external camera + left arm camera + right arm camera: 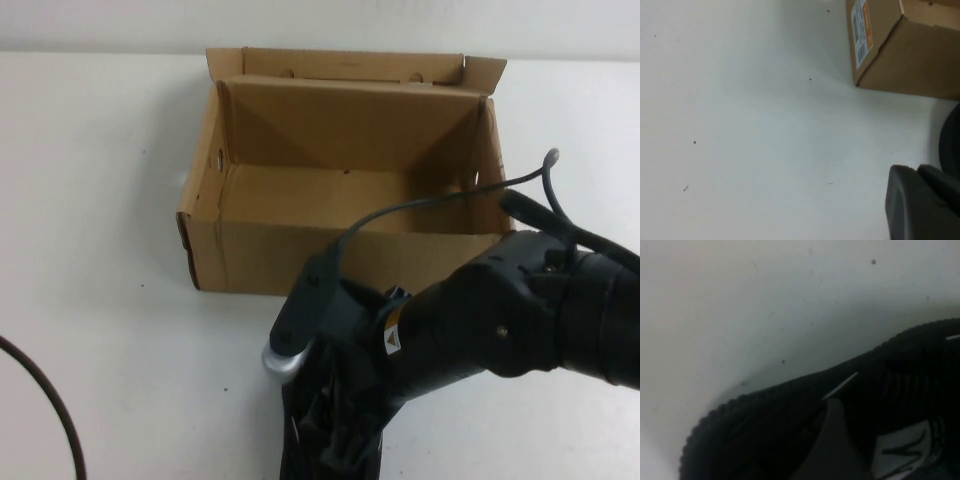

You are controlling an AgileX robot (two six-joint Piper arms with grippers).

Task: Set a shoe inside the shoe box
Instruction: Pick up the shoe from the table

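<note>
The right hand (335, 440) is down on the shoe (790, 430), near the shoe box (340, 255); whether it grips, I cannot tell. The left hand (920, 205) hovers over the tabletop (740, 125), its state unclear too.

We see soft, even overhead light on the white surface (100, 200), which looks washed out. The right wrist view is dim and blurred; the shoe (790, 430) shows as a dark smear.

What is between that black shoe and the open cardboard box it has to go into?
Nothing visible lies between them except bare table. The shoe sits just in front of the shoe box, under the right gripper; the box's near wall must be cleared. The left gripper is off to the left side.
</note>
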